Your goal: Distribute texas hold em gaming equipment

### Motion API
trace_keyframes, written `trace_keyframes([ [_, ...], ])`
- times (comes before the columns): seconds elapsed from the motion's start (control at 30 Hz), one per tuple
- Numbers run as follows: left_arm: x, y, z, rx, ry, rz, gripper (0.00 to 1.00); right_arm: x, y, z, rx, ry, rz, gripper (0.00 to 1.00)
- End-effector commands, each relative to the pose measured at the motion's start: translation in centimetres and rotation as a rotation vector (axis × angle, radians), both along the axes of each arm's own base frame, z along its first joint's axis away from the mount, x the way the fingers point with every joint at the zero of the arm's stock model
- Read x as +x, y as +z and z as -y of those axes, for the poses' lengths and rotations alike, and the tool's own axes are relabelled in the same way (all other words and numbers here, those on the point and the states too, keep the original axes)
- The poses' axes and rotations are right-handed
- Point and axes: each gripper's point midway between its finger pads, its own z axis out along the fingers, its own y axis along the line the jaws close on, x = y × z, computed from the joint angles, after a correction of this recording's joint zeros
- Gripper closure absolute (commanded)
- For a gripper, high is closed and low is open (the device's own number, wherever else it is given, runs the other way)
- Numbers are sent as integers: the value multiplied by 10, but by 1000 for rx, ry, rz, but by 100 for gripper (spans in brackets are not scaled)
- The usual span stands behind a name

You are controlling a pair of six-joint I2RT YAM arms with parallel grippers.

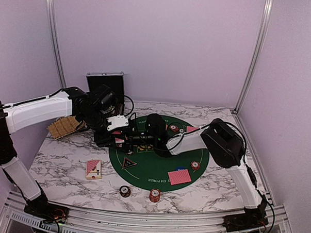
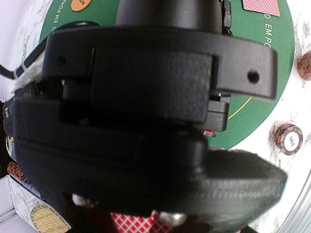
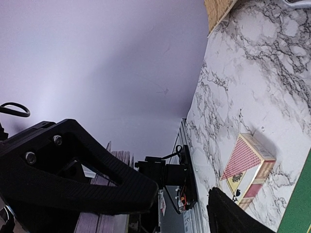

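A: Left part of the surface (image 1: 60,159): what is entered?
B: A red-backed card pack (image 1: 94,169) is noted lying flat on the marble, left of the green mat (image 1: 143,170). The silver case (image 1: 104,74) is seen upright at the back.

A: Left end effector (image 1: 119,137)?
B: It is recorded partly open at the mat's left edge. Red-backed cards (image 2: 133,221) are seen at its tips in the wrist view.

A: Right end effector (image 1: 132,139)?
B: It is positioned just beside the left one, tip to tip. Its jaws are seen wide apart.

A: Equipment on the mat?
B: A triangular black button (image 1: 128,163) is noted near the left rim. A single card (image 1: 179,176) is logged face down at the near right, with a chip (image 1: 195,165) just right of it. A second chip (image 1: 173,128) and a second card (image 1: 192,129) are logged at the far side.

A: Off the mat?
B: A dark chip (image 1: 125,191) and a red chip stack (image 1: 154,195) are noted on the marble in front, near each other.
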Motion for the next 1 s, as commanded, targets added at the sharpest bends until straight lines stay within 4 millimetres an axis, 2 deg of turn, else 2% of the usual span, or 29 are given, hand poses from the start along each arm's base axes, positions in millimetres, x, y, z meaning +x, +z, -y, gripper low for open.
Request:
trace_keyframes([
  [0.0, 1, 13, 6, -36, -5, 18, 100, 16, -1, 17, -27, -65, 4, 25],
  [0.2, 1, 13, 6, -37, -3, 18, 100, 20, 6, 30, -16, -85, 11, 29],
  [0.47, 1, 12, 6, -35, -3, 17, 100, 18, 20, 41, 5, -84, 30, 42],
  [0.63, 1, 13, 6, -35, -1, 18, 100, 18, 26, 49, 0, -93, 53, 46],
  [0.97, 2, 12, 5, -31, 0, 21, 100, 20, 38, 63, 8, -111, 70, 64],
])
